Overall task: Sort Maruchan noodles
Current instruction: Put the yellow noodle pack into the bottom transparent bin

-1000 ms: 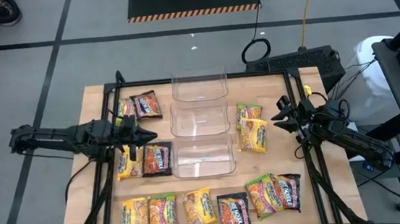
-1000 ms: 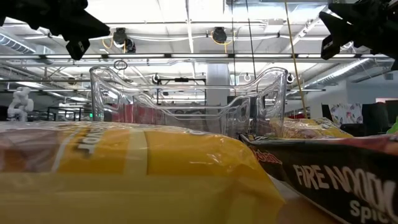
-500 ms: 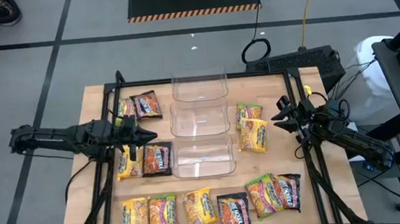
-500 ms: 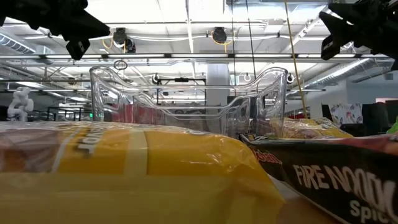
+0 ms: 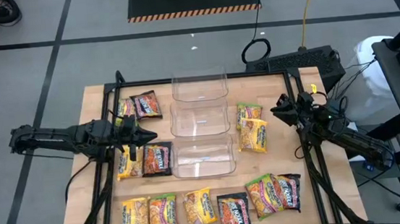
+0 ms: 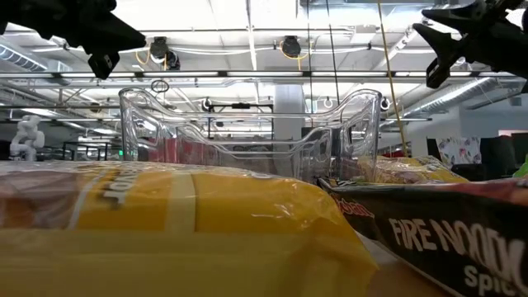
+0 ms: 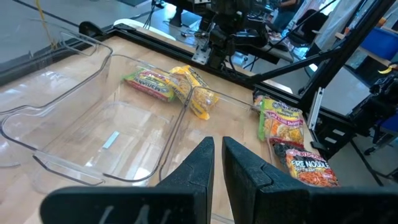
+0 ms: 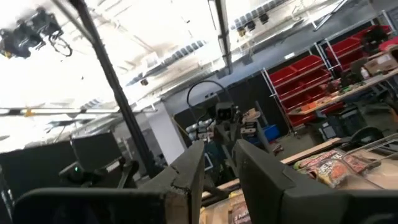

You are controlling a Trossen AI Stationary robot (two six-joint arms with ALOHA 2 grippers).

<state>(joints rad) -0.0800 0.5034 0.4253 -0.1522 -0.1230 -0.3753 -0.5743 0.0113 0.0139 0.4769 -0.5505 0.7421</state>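
Both pincers aloft — L (image 5: 146, 135), R (image 5: 278, 110) — clear of bins (image 5: 203, 157).

Four cameras, one table
The high view looks straight down; the low view sits at table height; both show the clear bins (image 5: 204, 157).

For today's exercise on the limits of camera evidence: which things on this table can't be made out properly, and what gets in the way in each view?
- Low view: the yellow packet and dark packet fill the foreground, hiding the table behind.
- Low view: the clear bin blurs whatever lies behind it.
- High view: packet lettering is too small; the left end effector covers part of the packet below.
- Right wrist view: the fingers block the table.
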